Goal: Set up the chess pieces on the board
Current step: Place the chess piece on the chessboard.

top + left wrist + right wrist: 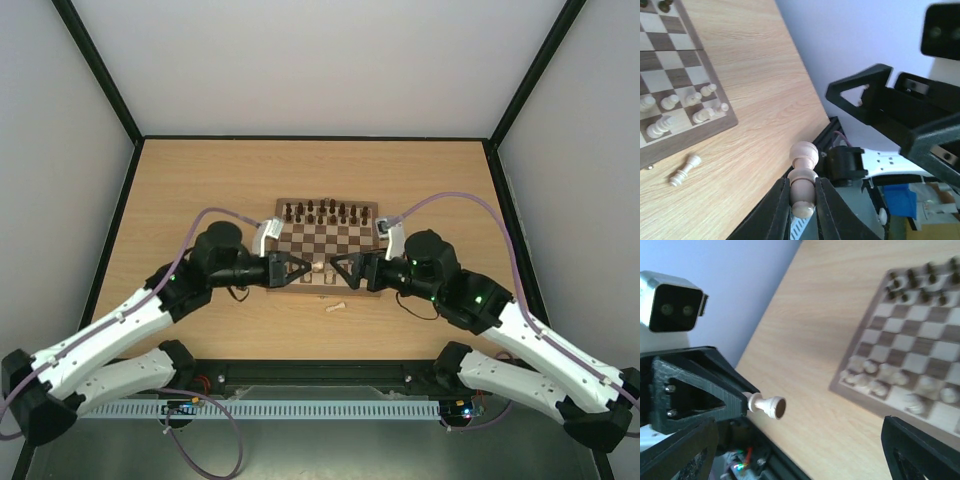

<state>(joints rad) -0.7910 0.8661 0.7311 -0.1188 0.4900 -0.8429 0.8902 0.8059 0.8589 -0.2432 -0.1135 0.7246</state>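
The board (326, 240) lies mid-table, dark pieces (325, 212) along its far rows and several cream chess pieces (670, 102) on its near rows. My left gripper (803, 186) is shut on a cream pawn (804, 155), held in the air over the board's near edge. In the right wrist view that pawn (767, 406) sticks out of the left gripper's fingers (700, 390), its base facing the camera. My right gripper (802, 452) faces it from the right, open wide and holding nothing, its fingers apart from the pawn. One more cream piece (334, 307) lies on its side on the table, in front of the board.
Black frame posts and pale walls enclose the wooden table (200, 180). A black rail (320, 375) runs along the near edge between the arm bases. The fallen piece (685, 170) lies just off the middle of the board's near edge.
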